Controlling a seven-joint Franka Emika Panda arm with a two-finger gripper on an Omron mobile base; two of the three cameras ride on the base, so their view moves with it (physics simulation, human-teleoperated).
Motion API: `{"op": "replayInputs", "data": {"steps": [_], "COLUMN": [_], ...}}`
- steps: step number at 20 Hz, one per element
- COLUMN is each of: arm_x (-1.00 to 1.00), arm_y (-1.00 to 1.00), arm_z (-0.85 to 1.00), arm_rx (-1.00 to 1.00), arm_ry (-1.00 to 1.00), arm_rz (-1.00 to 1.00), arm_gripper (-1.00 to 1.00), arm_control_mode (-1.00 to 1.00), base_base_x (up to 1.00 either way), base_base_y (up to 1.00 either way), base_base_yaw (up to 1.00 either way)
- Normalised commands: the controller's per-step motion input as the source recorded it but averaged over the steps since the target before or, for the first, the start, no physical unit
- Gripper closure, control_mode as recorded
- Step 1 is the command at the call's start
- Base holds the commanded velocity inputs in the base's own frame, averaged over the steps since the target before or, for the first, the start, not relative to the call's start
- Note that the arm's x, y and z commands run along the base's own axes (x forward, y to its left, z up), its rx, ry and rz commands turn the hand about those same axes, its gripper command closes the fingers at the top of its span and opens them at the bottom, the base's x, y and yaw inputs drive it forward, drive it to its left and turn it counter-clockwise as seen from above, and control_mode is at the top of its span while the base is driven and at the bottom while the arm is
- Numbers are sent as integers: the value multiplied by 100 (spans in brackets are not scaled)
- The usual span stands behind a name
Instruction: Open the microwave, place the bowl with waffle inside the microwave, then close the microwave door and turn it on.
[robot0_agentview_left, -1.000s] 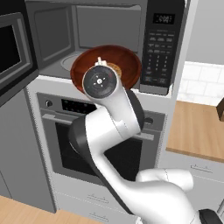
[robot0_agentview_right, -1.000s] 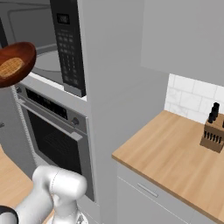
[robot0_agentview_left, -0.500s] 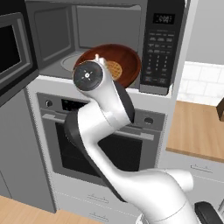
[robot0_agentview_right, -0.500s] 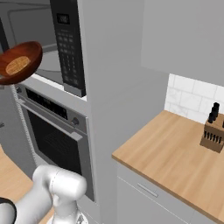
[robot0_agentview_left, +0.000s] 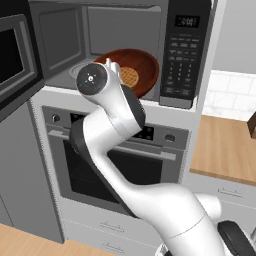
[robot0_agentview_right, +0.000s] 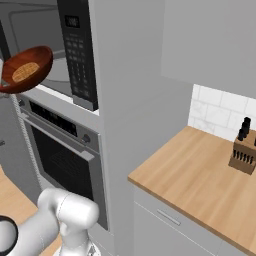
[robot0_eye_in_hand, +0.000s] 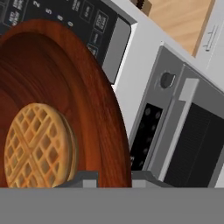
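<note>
Kitchen wall unit, microwave (robot0_agentview_left: 125, 50) cavity wide open above the steel oven (robot0_agentview_left: 115, 165). The gripper (robot0_eye_in_hand: 114, 177) is clamped on the rim of the tilted bowl (robot0_agentview_left: 135, 70), held at the opening, waffle (robot0_agentview_left: 129, 76) sitting inside.

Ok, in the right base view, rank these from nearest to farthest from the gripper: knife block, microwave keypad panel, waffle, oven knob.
The gripper itself is hidden; its place is judged from the bowl it holds.
1. waffle, in the bowl, at the gripper.
2. microwave keypad panel, just right.
3. oven knob, lower right.
4. knife block, far right on the counter.
</note>
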Motion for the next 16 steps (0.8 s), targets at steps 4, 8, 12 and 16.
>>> {"op": "replayInputs", "data": {"steps": [4, 8, 12, 16], "arm_x": [0, 23, 44, 43], "arm_y": [1, 17, 1, 2], "arm_z": [0, 0, 0, 0], "arm_rx": [0, 0, 0, 0], "arm_ry": [0, 1, 1, 1], "arm_rz": [0, -4, -7, -5], "arm_gripper": [100, 100, 100, 100], "arm_control_mode": [-100, -100, -100, -100], "base_base_x": [0, 0, 0, 0], "base_base_y": [0, 0, 0, 0], "base_base_yaw": [0, 0, 0, 0]}}
